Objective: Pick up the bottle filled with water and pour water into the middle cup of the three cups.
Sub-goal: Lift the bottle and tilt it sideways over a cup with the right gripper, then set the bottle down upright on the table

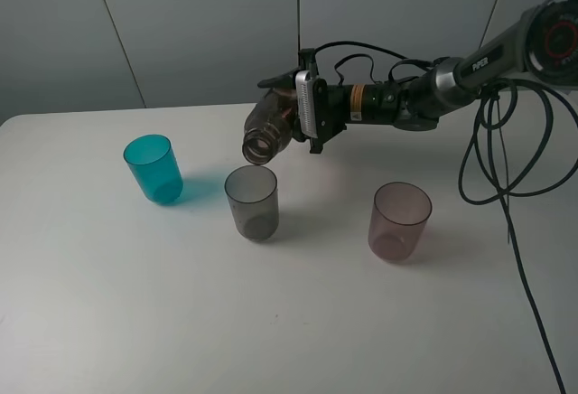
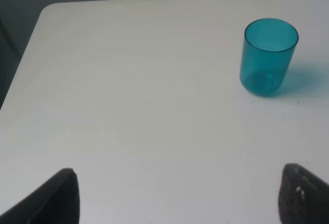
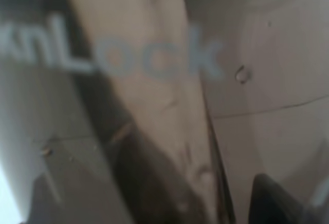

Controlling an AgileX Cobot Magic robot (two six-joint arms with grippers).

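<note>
Right claw (image 1: 289, 107), clamped tight around the bottle (image 1: 265, 134), is holding it tipped, mouth above the middle cup (image 1: 252, 201) just below the claw; pouring is likely calling for slow, steady wrist roll.

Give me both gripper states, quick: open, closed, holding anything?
Left gripper: open, holding nothing.
Right gripper: closed on the bottle, which is tipped mouth-down over the middle cup.
</note>
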